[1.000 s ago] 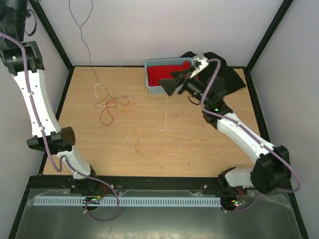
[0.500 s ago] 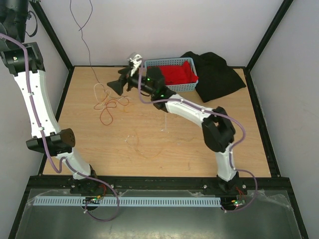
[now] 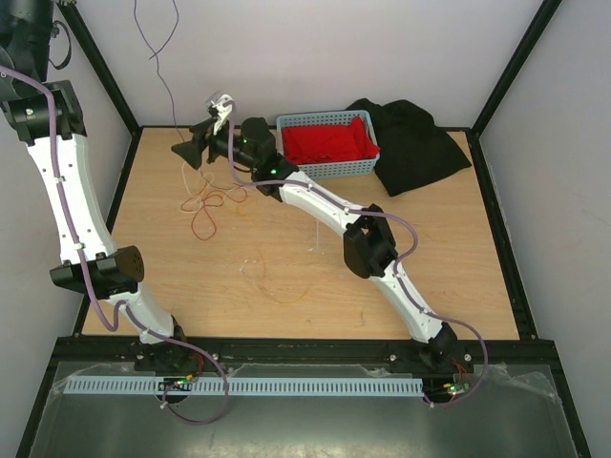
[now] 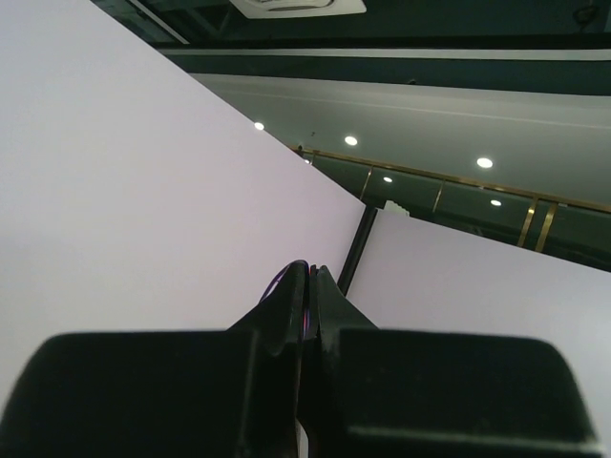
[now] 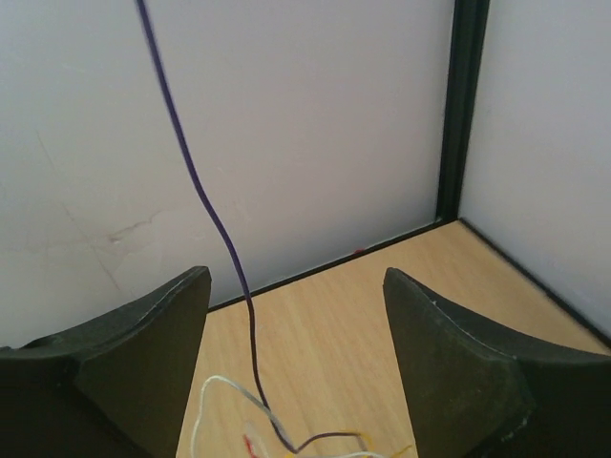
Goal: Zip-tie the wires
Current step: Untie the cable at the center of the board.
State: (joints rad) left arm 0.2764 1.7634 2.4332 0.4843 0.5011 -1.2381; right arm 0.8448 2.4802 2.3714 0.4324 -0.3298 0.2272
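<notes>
The wires [image 3: 205,196] lie in a curly tangle of red, whitish and dark strands at the table's back left. One dark strand [image 3: 160,76] climbs from the tangle up the back wall. In the left wrist view my left gripper [image 4: 310,269] points upward, shut on a thin purple strand of the wires. My right gripper [image 3: 184,151] hovers open just behind the tangle. In the right wrist view [image 5: 296,286] the rising purple strand [image 5: 205,205] passes between the fingers without touching them. The zip tie [image 3: 313,237] lies straight on the table's middle, partly under the right arm.
A blue basket [image 3: 329,170] holding a red cloth stands at the back, with a black cloth [image 3: 420,143] heaped to its right. White walls and black frame posts [image 5: 463,105] close in the back left corner. A faint thin strand [image 3: 277,286] curls on the front middle.
My right arm has swung from the basket at the back right across to the back left, ending open over the wires. The left arm and the wires have not moved.
</notes>
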